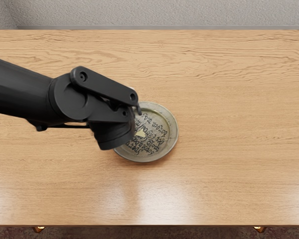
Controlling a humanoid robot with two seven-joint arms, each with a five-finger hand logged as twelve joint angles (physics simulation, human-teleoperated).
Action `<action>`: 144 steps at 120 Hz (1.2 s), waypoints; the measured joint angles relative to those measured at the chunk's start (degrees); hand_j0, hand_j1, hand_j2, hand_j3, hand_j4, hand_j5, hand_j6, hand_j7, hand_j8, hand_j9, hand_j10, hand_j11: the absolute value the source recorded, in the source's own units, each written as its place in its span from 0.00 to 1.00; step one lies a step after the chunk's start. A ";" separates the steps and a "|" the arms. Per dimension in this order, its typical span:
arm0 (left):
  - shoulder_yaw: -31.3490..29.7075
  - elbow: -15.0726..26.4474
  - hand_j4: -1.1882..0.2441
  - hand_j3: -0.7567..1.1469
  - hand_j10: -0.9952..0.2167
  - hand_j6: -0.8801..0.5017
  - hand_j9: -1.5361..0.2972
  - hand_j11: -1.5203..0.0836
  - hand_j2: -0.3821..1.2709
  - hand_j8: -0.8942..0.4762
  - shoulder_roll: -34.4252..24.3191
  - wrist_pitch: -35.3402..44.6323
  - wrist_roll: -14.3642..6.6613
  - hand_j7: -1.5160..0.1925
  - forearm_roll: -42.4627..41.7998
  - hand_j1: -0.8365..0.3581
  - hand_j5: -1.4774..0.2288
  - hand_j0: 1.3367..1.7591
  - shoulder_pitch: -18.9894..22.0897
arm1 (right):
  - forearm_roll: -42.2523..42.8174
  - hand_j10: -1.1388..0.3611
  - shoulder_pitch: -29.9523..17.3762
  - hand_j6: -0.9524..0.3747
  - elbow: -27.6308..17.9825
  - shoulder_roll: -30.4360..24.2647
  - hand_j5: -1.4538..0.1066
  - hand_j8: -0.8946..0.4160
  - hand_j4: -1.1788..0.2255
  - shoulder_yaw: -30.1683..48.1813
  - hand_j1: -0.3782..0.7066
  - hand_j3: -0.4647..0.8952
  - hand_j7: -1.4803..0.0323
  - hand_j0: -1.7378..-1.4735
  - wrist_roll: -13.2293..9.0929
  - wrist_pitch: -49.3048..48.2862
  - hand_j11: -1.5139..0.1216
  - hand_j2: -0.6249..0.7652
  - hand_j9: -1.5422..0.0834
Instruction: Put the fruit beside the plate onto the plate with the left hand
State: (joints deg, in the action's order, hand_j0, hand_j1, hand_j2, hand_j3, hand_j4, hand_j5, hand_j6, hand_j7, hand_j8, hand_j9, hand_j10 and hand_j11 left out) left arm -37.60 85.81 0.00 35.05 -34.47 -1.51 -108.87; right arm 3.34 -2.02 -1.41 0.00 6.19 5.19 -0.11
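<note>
All we can see of the fruit (140, 133) is a small pale yellow sliver peeking out from under the left hand (113, 125), over the left part of the plate (172, 130). The hand covers that side, so we can't tell if the fingers are closed on the fruit or open. Plate's greenish with dark scribbly writing, sitting mid-desk (229, 74).

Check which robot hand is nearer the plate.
Left. The left robot hand hangs over the left part of the plate, hiding that side. The right robot hand is not in view.
</note>
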 joint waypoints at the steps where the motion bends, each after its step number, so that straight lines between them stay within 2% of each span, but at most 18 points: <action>1: 0.12 -0.15 0.33 0.40 0.37 0.12 0.32 0.35 0.40 0.25 0.00 0.01 0.02 0.34 0.14 0.48 0.31 0.74 0.23 | 0.00 0.73 0.00 0.69 0.00 0.00 0.90 0.65 0.81 0.00 0.07 0.34 0.95 0.30 0.00 -0.01 0.90 0.44 0.92; 18: 1.80 -2.04 0.33 0.40 0.37 0.12 0.33 0.36 0.41 0.25 0.00 0.02 0.87 0.34 1.66 0.47 0.31 0.75 1.88 | 0.00 0.73 0.00 0.69 0.00 0.00 0.90 0.65 0.81 0.00 0.07 0.34 0.95 0.30 0.00 0.00 0.90 0.44 0.92; 46: 3.19 -2.62 0.33 0.40 0.37 0.12 0.33 0.36 0.42 0.25 0.00 0.03 6.42 0.35 2.55 0.46 0.32 0.75 3.23 | 0.00 0.73 0.00 0.69 0.00 0.00 0.90 0.65 0.81 0.02 0.07 0.34 0.95 0.30 0.01 -0.01 0.90 0.44 0.92; 63: 3.38 -2.20 0.33 0.40 0.37 0.12 0.33 0.36 0.42 0.25 0.00 0.02 8.57 0.35 2.65 0.46 0.32 0.75 4.06 | 0.00 0.73 0.00 0.69 0.00 0.00 0.90 0.65 0.81 0.00 0.07 0.34 0.95 0.30 0.01 0.00 0.90 0.44 0.92; 78: 3.44 -1.61 0.34 0.40 0.37 0.13 0.34 0.37 0.42 0.24 0.00 0.02 9.16 0.35 2.68 0.46 0.33 0.75 4.71 | 0.00 0.73 0.00 0.69 0.00 0.00 0.90 0.65 0.81 0.01 0.07 0.34 0.95 0.30 0.02 -0.01 0.90 0.44 0.92; 89: 3.46 -1.26 0.38 0.40 0.36 0.17 0.38 0.42 0.39 0.22 0.00 0.00 9.34 0.40 2.72 0.48 0.37 0.75 4.81 | 0.00 0.73 0.00 0.69 0.00 0.00 0.90 0.65 0.81 0.00 0.07 0.34 0.95 0.30 0.01 0.01 0.90 0.44 0.92; 116: 3.49 -0.82 0.53 0.40 0.49 0.32 0.53 0.60 0.31 0.35 0.00 -0.04 9.48 0.56 2.68 0.61 0.54 0.76 4.69 | 0.01 0.73 0.00 0.69 0.00 0.00 0.90 0.65 0.81 -0.01 0.07 0.34 0.95 0.30 0.00 -0.01 0.90 0.44 0.92; 144: 3.76 -0.21 0.62 0.40 0.58 0.42 0.62 0.70 0.28 0.43 0.00 -0.05 9.43 0.65 2.09 0.70 0.63 0.76 -0.70 | 0.00 0.73 0.00 0.69 0.00 0.00 0.90 0.65 0.81 0.00 0.07 0.34 0.95 0.30 0.00 0.00 0.90 0.44 0.92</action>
State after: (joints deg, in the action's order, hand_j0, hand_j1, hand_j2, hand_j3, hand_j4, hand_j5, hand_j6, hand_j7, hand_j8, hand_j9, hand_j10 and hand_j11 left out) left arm -33.84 85.60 0.00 35.00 -25.04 0.58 -109.57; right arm 3.34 -2.02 -1.41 0.00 6.19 5.19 -0.11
